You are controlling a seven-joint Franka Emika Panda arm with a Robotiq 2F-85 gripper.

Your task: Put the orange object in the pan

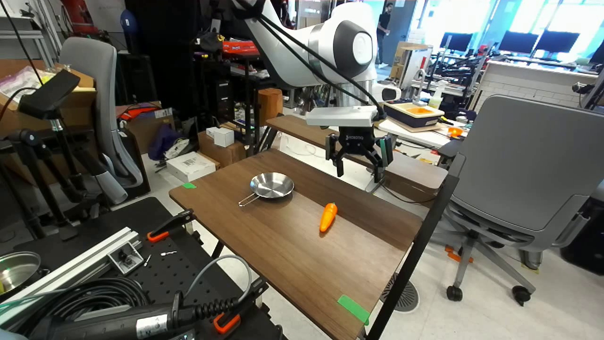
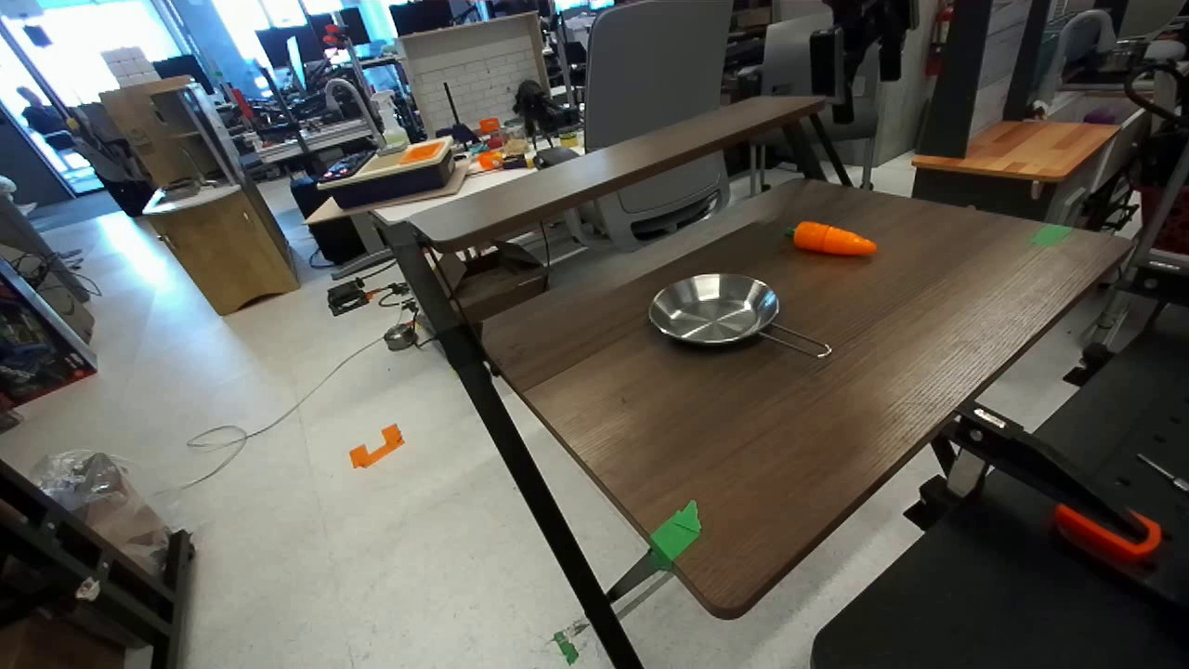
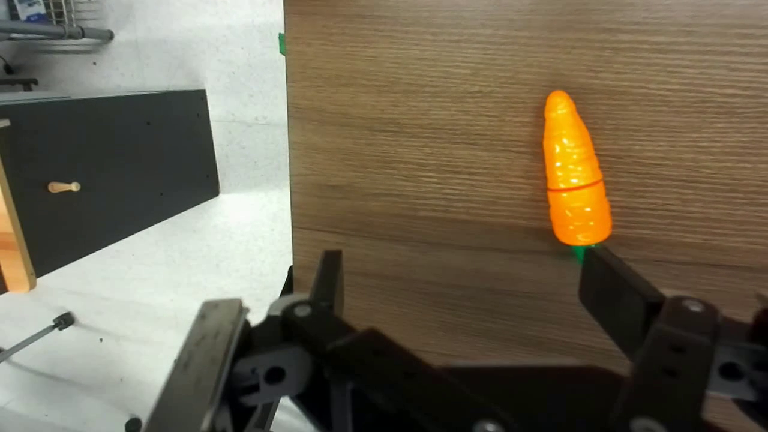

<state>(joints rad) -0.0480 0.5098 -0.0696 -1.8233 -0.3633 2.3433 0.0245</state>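
Observation:
The orange object is a carrot-shaped piece with a green stub. It lies on the brown table in both exterior views (image 1: 328, 217) (image 2: 833, 240) and in the wrist view (image 3: 575, 174). The shiny silver pan stands on the same table, its wire handle out to the side, in both exterior views (image 1: 272, 185) (image 2: 713, 309). It is out of the wrist view. My gripper (image 1: 359, 172) is open and empty, well above the table. In the wrist view the gripper (image 3: 465, 264) has its right finger overlapping the carrot's green end in the picture, without holding it.
The brown table (image 1: 264, 236) has a raised shelf (image 1: 302, 130) along one long side and a black leg (image 1: 415, 255) at one end. A black pegboard cart (image 1: 165, 269) with cables and clamps stands alongside. A grey chair (image 1: 524, 165) is beyond the table's end.

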